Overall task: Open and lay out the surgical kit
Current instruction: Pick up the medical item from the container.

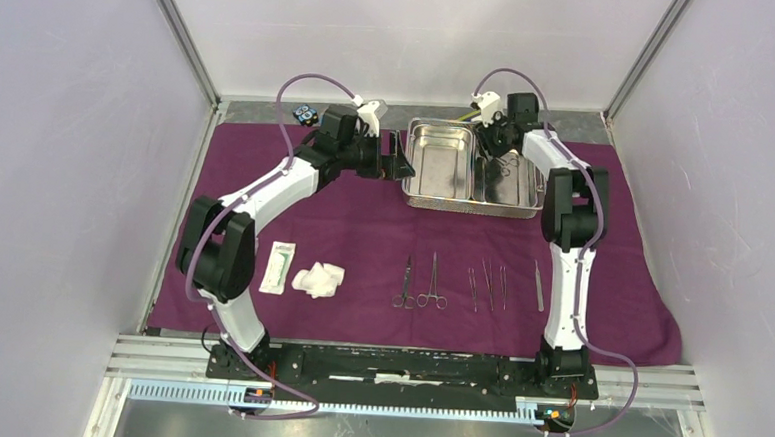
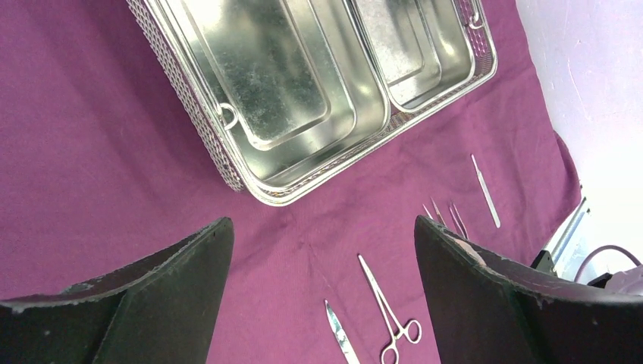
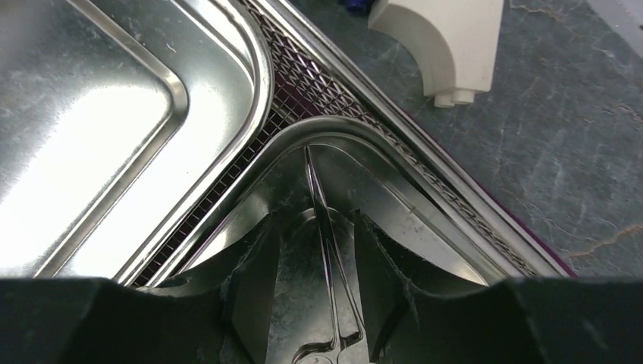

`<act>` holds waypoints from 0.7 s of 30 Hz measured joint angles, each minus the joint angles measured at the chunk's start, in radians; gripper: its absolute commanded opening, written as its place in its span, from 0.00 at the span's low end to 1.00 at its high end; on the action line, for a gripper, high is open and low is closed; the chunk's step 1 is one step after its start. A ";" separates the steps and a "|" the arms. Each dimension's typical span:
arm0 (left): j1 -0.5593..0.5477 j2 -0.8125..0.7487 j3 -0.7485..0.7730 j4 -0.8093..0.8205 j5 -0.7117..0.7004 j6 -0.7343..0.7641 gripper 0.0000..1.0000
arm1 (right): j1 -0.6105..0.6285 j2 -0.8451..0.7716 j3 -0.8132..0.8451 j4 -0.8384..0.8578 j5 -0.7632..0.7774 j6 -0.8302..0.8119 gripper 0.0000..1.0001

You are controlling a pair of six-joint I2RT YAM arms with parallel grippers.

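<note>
Gripper, right: jaws parted partway, set astride clamp, no grip seen.
Clamp: lain in tray, 3 o'clock compartment.
Gripper, left: spread wide, nothing held, at tray's 9 o'clock.
Tray: placed at 12 o'clock on cloth wrap.
Instruments: rowed at tray's 6 o'clock.

Small blue-black block on far-left grey tabletop; white block standing on same tabletop.
</note>
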 measured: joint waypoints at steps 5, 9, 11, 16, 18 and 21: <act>-0.001 -0.009 0.000 0.001 0.000 0.007 0.95 | 0.000 0.025 0.034 -0.022 -0.003 -0.026 0.46; -0.001 -0.010 0.000 0.001 0.000 0.007 0.95 | 0.000 0.040 0.059 -0.022 -0.003 -0.039 0.43; -0.001 -0.010 0.000 0.001 0.000 0.007 0.95 | 0.000 0.050 0.066 -0.023 -0.004 -0.042 0.43; -0.001 -0.010 0.000 0.003 0.000 0.007 0.95 | 0.000 0.064 0.082 -0.021 -0.014 -0.051 0.38; -0.001 -0.010 0.000 0.004 0.000 0.007 0.95 | 0.000 0.066 0.085 -0.021 -0.018 -0.053 0.36; -0.001 -0.010 0.000 0.006 0.000 0.007 0.95 | 0.001 0.069 0.088 -0.022 -0.022 -0.060 0.32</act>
